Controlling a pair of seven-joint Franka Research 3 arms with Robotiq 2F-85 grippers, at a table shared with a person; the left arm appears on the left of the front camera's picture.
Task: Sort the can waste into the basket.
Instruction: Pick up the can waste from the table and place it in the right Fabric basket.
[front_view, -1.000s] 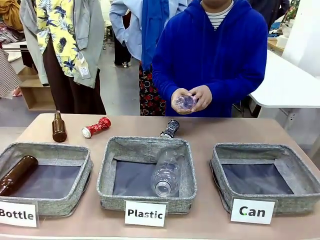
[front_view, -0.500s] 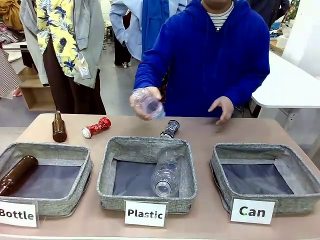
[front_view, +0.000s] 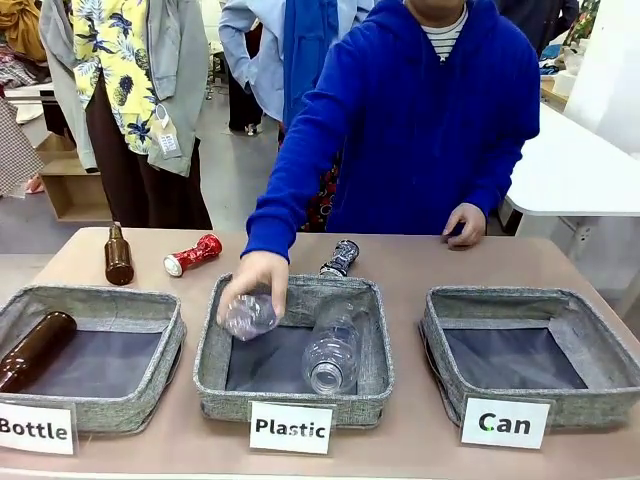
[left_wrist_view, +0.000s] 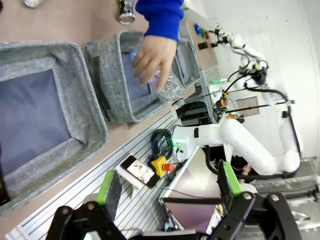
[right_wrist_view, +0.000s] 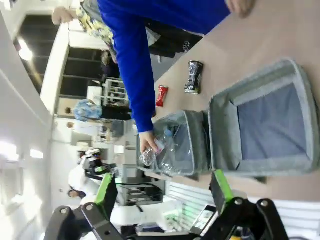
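My left pincer (left_wrist_view: 169, 192): jaws wide apart, green pads (left_wrist_view: 109, 186) facing each other, nothing gripped. My right pincer (right_wrist_view: 162, 195): jaws likewise wide apart, nothing gripped. Both hang clear, touching nothing.

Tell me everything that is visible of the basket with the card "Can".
The basket is rectangular, of grey woven fabric, with soft upright walls and a dark lining that lies bare, with nothing inside. It stands on the brown table on the robot's right side, apart from the Plastic basket beside it. A white card reading "Can" stands in front of its near wall. No hand or gripper touches it.
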